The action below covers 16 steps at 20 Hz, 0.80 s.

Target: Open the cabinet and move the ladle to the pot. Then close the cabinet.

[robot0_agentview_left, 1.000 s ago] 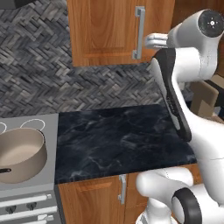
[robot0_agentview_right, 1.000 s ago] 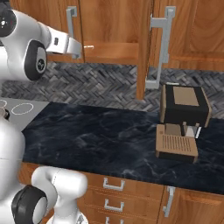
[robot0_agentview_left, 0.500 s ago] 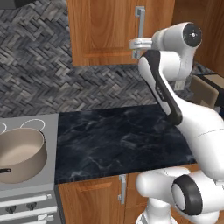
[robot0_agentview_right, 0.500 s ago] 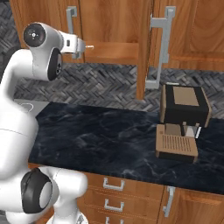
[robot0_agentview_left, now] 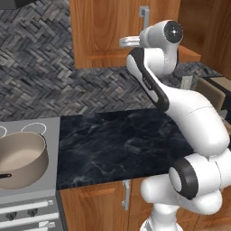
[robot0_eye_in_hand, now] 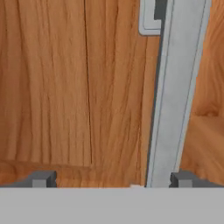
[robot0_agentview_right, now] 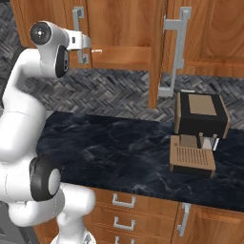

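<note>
While the jaws stood wide apart before the cabinet (robot0_eye_in_hand: 65, 87), its silver handle (robot0_eye_in_hand: 175, 87) ran off frame, pot (robot0_agentview_left: 20, 160) cropped beside the counter (robot0_agentview_left: 122, 144), right door ajar.

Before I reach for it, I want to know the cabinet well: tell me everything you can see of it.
The cabinet is warm-brown wood with panelled doors, mounted on the wall above the dark marble counter. Each door carries a long vertical silver bar handle. In the right base view the right-hand door stands ajar, its edge turned toward the camera, and a wooden shelf shows behind it. The left door looks shut. The open fingers straddle its handle close up; whether they touch it cannot be told.
</note>
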Tool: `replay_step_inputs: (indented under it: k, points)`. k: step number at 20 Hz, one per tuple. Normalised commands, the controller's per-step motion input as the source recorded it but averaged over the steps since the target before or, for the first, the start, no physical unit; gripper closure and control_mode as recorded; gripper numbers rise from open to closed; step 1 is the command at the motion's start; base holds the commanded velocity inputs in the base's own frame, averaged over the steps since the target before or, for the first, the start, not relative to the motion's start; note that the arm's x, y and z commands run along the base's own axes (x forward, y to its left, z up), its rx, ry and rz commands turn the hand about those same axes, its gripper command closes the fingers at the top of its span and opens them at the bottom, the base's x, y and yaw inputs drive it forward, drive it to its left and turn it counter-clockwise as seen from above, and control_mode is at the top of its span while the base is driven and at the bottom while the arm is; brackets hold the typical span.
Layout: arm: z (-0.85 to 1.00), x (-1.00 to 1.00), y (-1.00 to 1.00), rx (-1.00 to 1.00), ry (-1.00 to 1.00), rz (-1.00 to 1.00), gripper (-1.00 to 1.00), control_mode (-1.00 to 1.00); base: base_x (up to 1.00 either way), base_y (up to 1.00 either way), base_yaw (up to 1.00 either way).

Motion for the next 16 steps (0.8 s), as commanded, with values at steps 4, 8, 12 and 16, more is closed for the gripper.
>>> replay_step_inputs:
  k: [4, 8, 12, 16]
  points:
    - [0.06, 0.53, 0.09, -0.02, 0.0, 0.0, -1.0, -1.0, 0.0, 0.0, 0.0]
    - [0.09, 0.22, 0.0, -0.02, 0.0, -0.03, -1.0, -1.0, 0.0, 0.0, 0.0]
    - [0.02, 0.37, 0.01, -0.02, 0.0, -0.04, -1.0, -1.0, 0.0, 0.0, 0.0]
    - [0.0, 0.38, 0.29, 0.0, 0.03, 0.0, 1.0, -1.0, 0.0, 0.0, 0.0]
